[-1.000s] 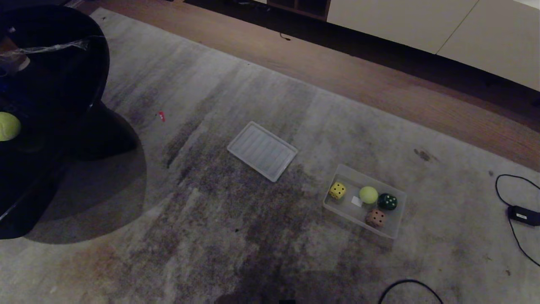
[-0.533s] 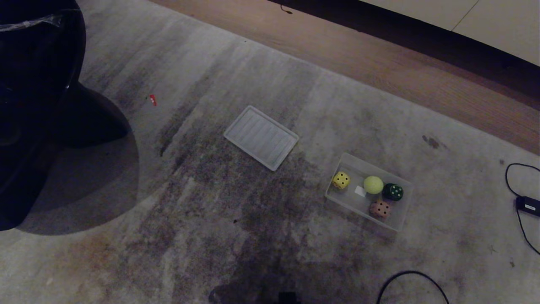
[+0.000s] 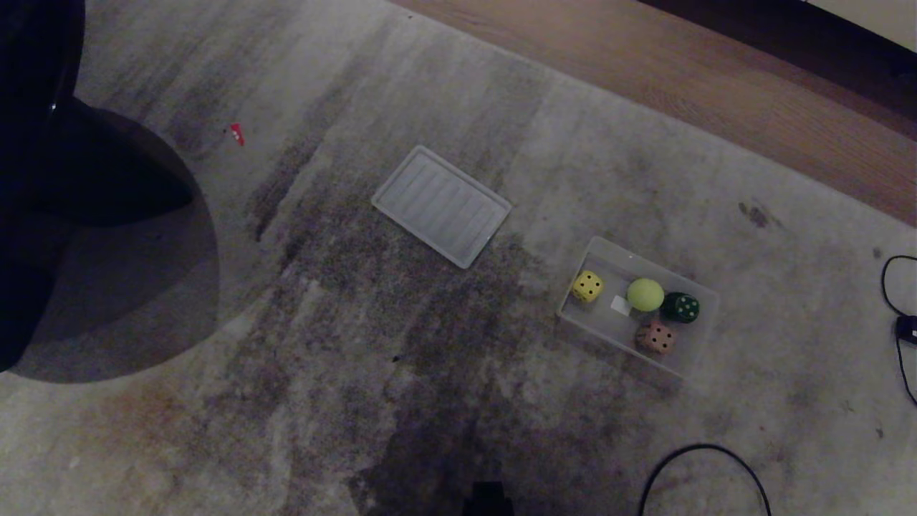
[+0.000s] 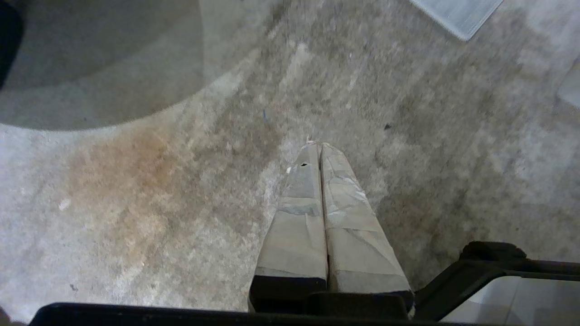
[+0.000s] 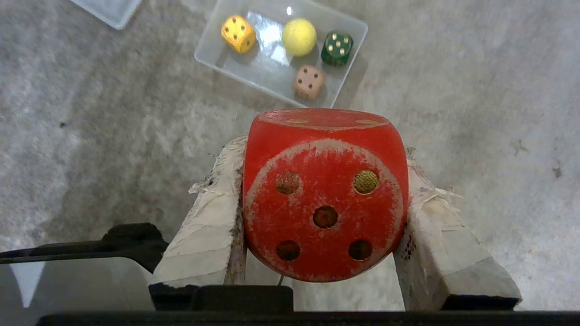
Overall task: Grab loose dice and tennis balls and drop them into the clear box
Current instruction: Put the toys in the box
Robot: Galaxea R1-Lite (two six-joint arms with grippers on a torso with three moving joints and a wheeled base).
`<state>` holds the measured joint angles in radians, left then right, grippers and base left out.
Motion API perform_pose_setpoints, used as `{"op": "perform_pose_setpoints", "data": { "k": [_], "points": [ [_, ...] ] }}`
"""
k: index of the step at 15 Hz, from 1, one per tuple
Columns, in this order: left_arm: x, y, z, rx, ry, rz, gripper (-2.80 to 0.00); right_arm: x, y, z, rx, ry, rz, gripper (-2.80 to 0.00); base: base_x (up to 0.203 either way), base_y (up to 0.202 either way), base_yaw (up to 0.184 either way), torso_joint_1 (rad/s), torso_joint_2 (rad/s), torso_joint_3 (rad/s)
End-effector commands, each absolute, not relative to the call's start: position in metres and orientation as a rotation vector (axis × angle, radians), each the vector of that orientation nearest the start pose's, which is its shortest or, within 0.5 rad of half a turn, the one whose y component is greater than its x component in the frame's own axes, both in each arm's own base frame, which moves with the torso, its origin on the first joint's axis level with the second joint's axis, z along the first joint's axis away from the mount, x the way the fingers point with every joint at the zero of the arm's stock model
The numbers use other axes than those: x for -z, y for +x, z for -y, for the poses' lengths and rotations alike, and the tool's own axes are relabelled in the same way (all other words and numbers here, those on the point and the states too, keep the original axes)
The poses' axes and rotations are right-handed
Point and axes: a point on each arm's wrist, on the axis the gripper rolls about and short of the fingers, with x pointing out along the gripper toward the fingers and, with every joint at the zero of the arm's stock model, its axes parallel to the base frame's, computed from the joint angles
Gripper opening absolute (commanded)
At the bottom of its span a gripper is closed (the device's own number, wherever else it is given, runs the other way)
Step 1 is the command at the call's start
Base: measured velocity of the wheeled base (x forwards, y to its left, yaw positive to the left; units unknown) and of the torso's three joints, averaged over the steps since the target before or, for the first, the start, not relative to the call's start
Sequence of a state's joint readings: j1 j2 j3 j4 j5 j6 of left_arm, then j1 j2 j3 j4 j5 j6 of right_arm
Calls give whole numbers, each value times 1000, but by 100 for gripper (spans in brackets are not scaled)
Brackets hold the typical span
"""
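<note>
My right pincer (image 5: 324,149) is clamped on the red die (image 5: 324,194), above bare carpet (image 3: 322,373) short of the clear box (image 3: 698,347). That box holds three dice and a tennis ball (image 3: 645,294). My left pincer (image 4: 317,147) is pressed together.

Floor: I see a worn grey carpet (image 3: 401,373) with dark streaks and a brownish stain.
Far edge: bare wooden floorboards (image 3: 716,79) run beyond the carpet.
Left side: a large dark rounded furniture piece (image 3: 43,179).
Right edge: black cables (image 3: 706,459).
Light: dim.
</note>
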<state>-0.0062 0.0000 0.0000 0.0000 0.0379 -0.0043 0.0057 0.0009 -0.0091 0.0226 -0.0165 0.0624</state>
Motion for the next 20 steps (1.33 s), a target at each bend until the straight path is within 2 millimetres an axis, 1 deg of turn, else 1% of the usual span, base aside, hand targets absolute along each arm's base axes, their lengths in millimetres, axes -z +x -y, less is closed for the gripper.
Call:
{"op": "perform_pose_setpoints", "data": {
  "k": [1,20],
  "points": [
    [-75,-23,-1,-32,-5,-3,-280,-76,-24,1,11,63,-14,-280,0,0,0,2,-2,-193],
    [-75,-23,-1,-34,-4,-4,-280,-76,-24,1,11,67,-12,-280,0,0,0,1,2,-197]
  ]
}}
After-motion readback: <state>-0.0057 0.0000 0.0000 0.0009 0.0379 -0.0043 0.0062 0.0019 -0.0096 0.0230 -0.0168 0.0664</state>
